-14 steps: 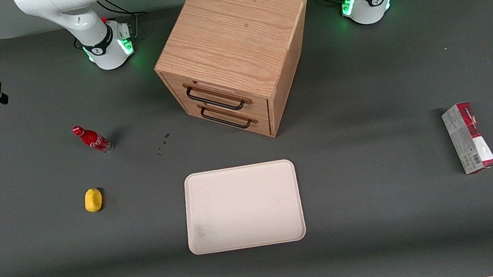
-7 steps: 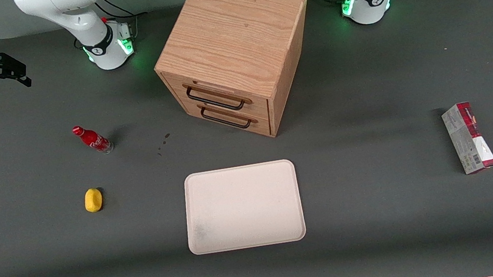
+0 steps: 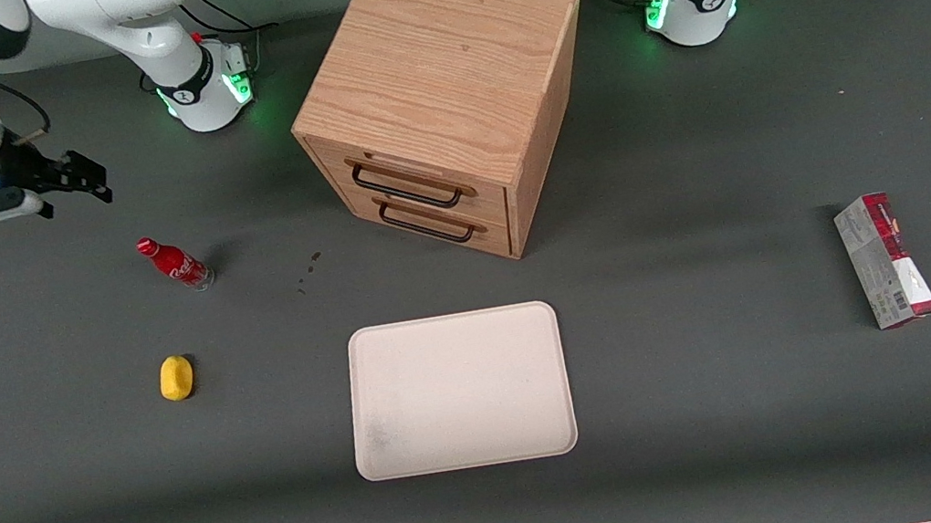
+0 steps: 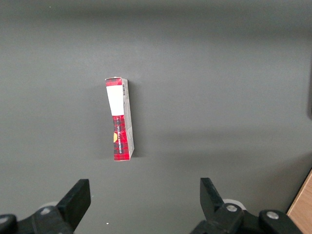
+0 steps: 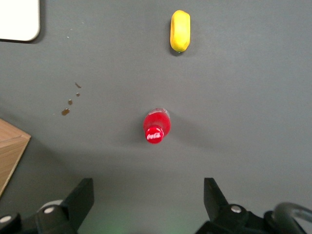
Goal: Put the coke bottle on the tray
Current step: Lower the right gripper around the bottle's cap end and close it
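Observation:
The coke bottle [image 3: 177,264], slim with a red cap and red label, stands on the grey table toward the working arm's end; the right wrist view shows it from above [image 5: 156,126]. The cream tray [image 3: 459,390] lies flat nearer the front camera than the drawer cabinet, with nothing on it; one corner shows in the right wrist view [image 5: 19,19]. My right gripper [image 3: 73,180] hangs open and empty above the table, farther from the front camera than the bottle and well apart from it. In the right wrist view the gripper [image 5: 148,197] has its fingers spread wide.
A wooden drawer cabinet [image 3: 441,99] with two black handles stands mid-table. A yellow lemon [image 3: 176,377] lies nearer the front camera than the bottle. A red-and-grey carton box [image 3: 885,260] lies toward the parked arm's end. Small dark stains [image 3: 308,271] mark the table.
My right gripper has swung in from the table's edge toward the middle and closer to the bottle. The bottle, tray and other things have not moved.

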Controlling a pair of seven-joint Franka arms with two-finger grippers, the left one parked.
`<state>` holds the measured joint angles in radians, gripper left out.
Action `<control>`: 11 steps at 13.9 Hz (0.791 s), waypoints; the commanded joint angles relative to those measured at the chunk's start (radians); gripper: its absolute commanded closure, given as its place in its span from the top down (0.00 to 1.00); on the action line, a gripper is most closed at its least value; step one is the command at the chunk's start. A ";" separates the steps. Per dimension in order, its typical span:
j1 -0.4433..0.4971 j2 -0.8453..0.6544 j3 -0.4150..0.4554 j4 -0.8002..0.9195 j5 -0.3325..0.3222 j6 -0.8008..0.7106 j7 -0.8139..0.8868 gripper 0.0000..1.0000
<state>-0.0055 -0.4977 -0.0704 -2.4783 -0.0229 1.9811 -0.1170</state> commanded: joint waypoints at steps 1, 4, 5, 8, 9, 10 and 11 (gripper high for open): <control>0.012 0.056 -0.012 -0.053 -0.008 0.112 -0.023 1.00; 0.012 0.128 -0.014 -0.077 -0.008 0.192 -0.023 1.00; 0.012 0.146 -0.014 -0.088 -0.008 0.218 -0.023 1.00; 0.012 0.189 -0.014 -0.117 -0.008 0.283 -0.023 1.00; 0.012 0.203 -0.014 -0.125 -0.008 0.295 -0.023 1.00; 0.012 0.212 -0.014 -0.131 -0.008 0.309 -0.023 1.00; 0.012 0.220 -0.014 -0.134 -0.008 0.326 -0.023 1.00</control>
<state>-0.0055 -0.2911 -0.0709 -2.6008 -0.0229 2.2673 -0.1184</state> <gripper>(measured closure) 0.000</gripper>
